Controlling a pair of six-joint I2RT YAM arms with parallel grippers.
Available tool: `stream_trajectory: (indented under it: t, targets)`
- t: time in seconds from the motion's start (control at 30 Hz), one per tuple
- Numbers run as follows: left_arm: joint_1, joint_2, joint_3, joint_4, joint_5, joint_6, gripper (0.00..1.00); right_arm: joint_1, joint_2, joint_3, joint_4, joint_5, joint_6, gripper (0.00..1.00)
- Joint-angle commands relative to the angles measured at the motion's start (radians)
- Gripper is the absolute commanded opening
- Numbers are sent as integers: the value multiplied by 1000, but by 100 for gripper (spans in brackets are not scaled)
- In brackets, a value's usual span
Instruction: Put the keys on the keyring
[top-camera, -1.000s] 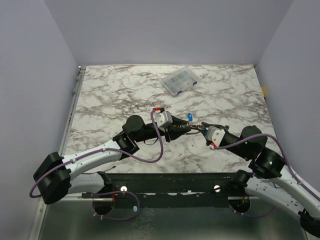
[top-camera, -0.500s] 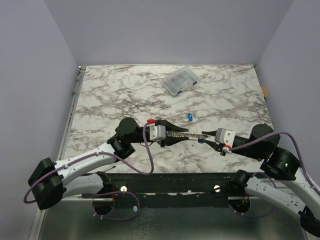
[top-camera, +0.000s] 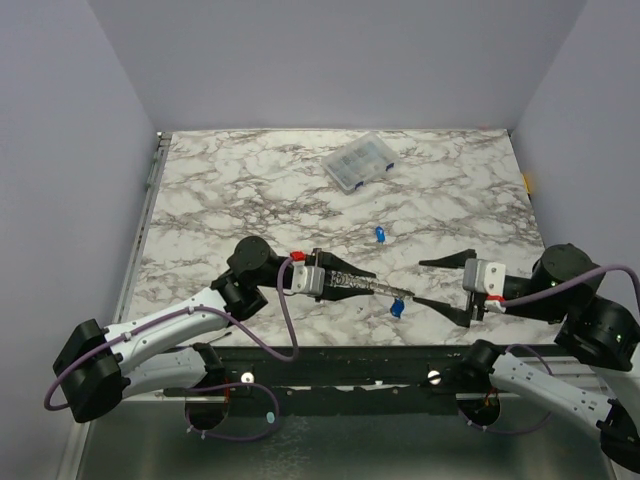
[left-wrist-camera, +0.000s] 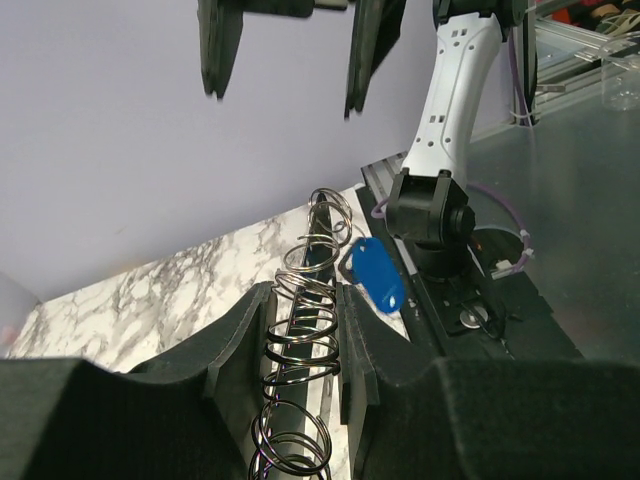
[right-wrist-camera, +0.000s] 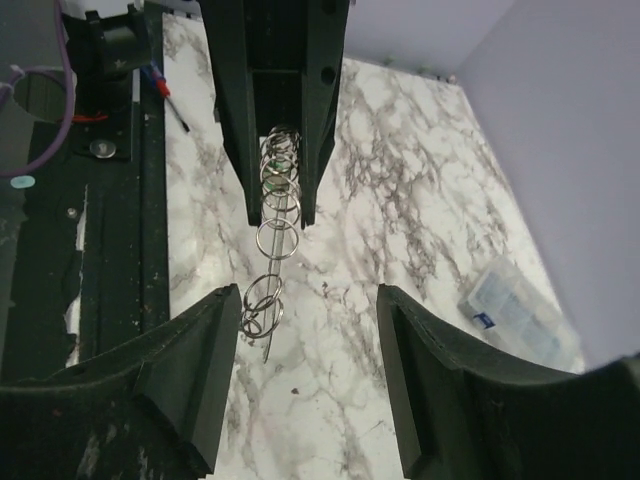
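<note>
My left gripper (top-camera: 358, 281) is shut on a chain of silvery rings (top-camera: 385, 289) that sticks out to the right; a thin wire runs along it. In the left wrist view the rings (left-wrist-camera: 305, 315) lie between my pads (left-wrist-camera: 243, 345). A blue key (top-camera: 397, 308) hangs at the chain's far end and also shows in the left wrist view (left-wrist-camera: 377, 275). A second blue key (top-camera: 380, 235) lies on the table behind. My right gripper (top-camera: 443, 284) is open and empty, just right of the chain's end (right-wrist-camera: 262, 310). The green key and the large loop cannot be made out.
A clear plastic compartment box (top-camera: 360, 162) sits at the back of the marble table (top-camera: 220, 200) and shows in the right wrist view (right-wrist-camera: 520, 310). The black base rail (top-camera: 340, 365) runs along the near edge, close under the hanging key. Lilac walls stand on three sides.
My right gripper has drawn back to the right and opened, letting go of the chain's end. My left gripper has moved toward the near edge with the chain; a blue key now hangs from it.
</note>
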Motion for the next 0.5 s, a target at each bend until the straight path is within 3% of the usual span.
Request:
stream_trajectory:
  t: [0.0,0.13,0.33,0.47]
  targets:
    - [6,4,5,13,53,-1,0,0,6,52,-34,-52,20,66]
    - [4,15,8,13,73,-10,0,0,39,29,13,-116,26,64]
    - [6,31,11,12,71,-23,0,0,99,-8,91,-152,14,52]
    - [4,47,19,13,76,-39,0,0,145,-31,97,-188,-7,51]
